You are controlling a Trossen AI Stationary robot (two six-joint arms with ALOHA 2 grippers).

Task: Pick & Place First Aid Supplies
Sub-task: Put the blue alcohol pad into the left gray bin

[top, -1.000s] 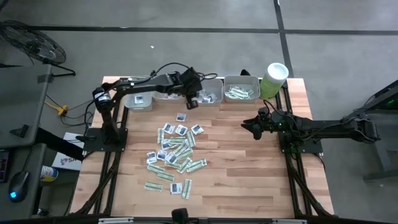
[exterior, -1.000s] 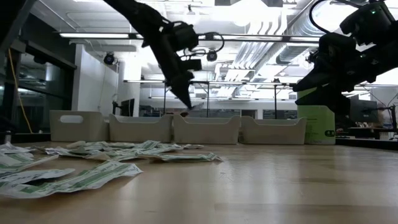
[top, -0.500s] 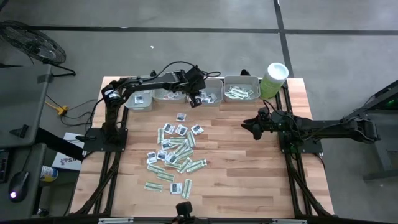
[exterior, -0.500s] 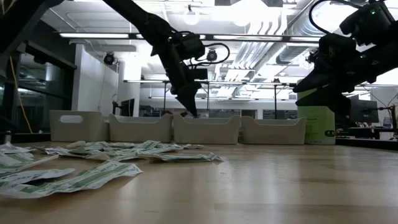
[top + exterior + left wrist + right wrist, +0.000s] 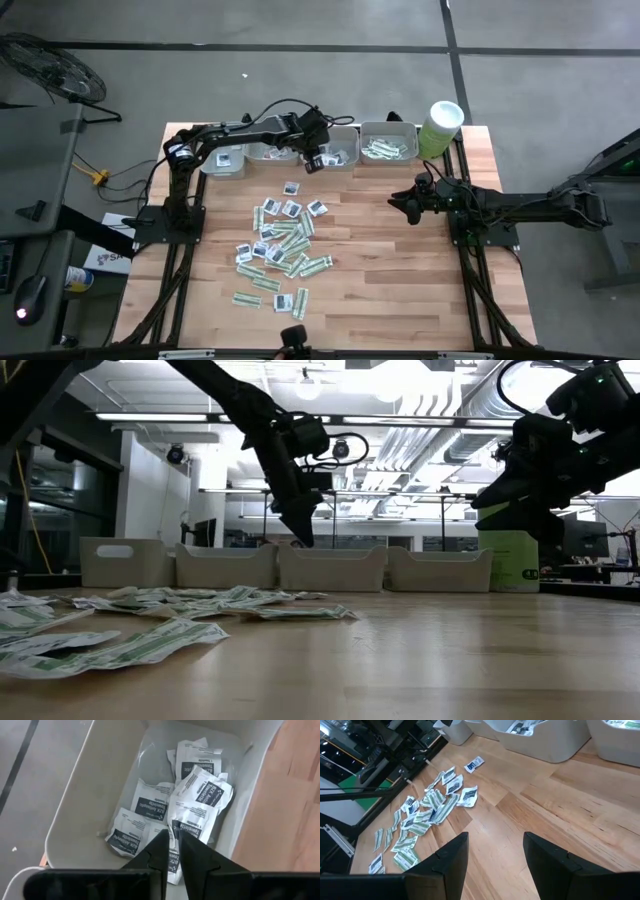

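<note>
— What does the left wrist camera give me that the overhead doesn't?

— The writing. From above I only see the left gripper [image 5: 316, 162] over a grey tray [image 5: 345, 135]. The wrist view looks into that tray [image 5: 85, 795], where the white sachets [image 5: 197, 795] read "BZK Antiseptic Towelette".

— And my jaws?

— On the left, a thin slit apart, nothing between them, right above those sachets. The right gripper [image 5: 397, 203] hangs over bare surface [image 5: 400, 270], jaws half open and empty.

— The rest of the supplies?

— A loose pile of sachets [image 5: 280, 240] mid-surface, well clear of both grippers; more green strips [image 5: 385, 150] in the next tray.
</note>
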